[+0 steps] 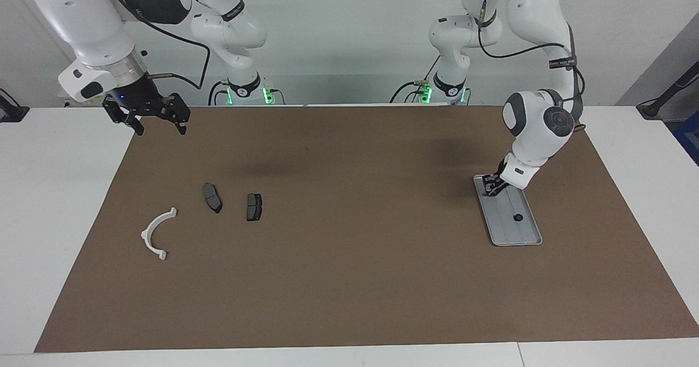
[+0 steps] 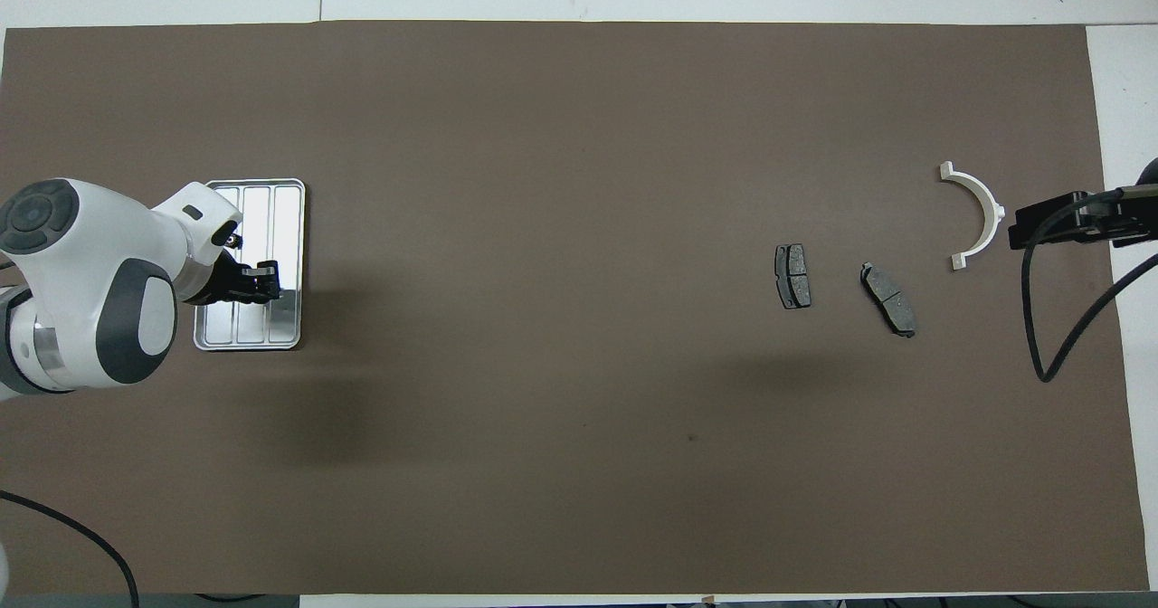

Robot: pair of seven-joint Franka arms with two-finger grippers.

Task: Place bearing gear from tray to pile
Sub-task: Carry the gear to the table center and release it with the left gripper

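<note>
The silver ribbed tray lies on the brown mat toward the left arm's end of the table; it also shows in the overhead view. A small black bearing gear sits in it, past its middle, away from the robots. My left gripper is low over the tray's end nearer the robots, partly closed on something, apart from the gear. The pile lies toward the right arm's end: a white half-ring bracket and two dark brake pads. My right gripper waits raised and open, over the mat's short edge.
The brown mat covers most of the white table. In the overhead view the bracket is nearest the right arm's end, with the pads toward the middle. A black cable hangs from the right arm.
</note>
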